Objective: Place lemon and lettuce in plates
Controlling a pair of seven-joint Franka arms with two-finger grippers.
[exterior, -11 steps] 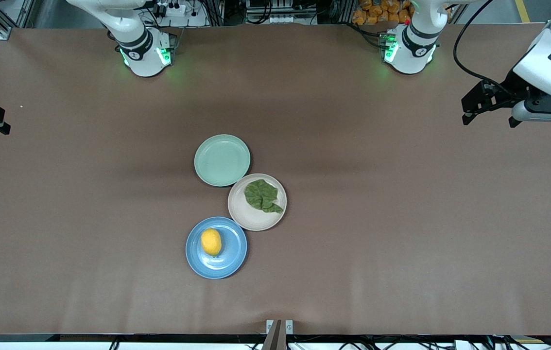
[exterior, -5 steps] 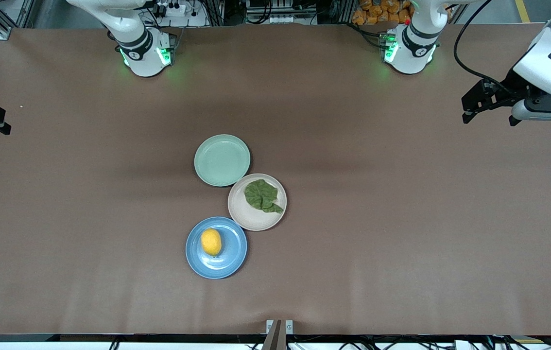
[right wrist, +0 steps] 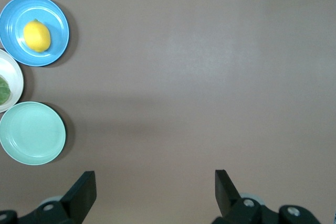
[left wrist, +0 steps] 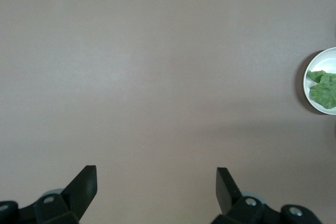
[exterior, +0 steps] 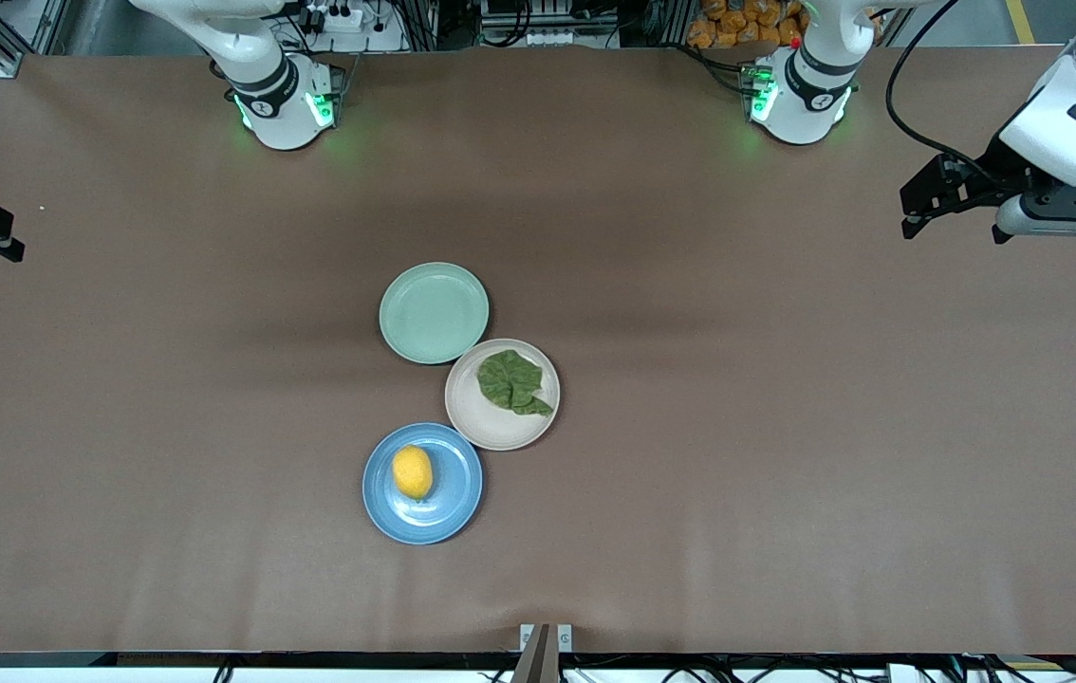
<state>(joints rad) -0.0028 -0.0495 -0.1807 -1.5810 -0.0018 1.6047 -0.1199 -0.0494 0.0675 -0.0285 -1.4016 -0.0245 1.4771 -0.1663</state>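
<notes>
The lemon lies on the blue plate; the lettuce lies on the beige plate just beside it — a mint green plate touches that one. Both arms wait, fingers spread: left gripper and right gripper hang empty over bare table at their own ends.

Three plates, blue, beige and mint green; one lemon; one lettuce leaf.
</notes>
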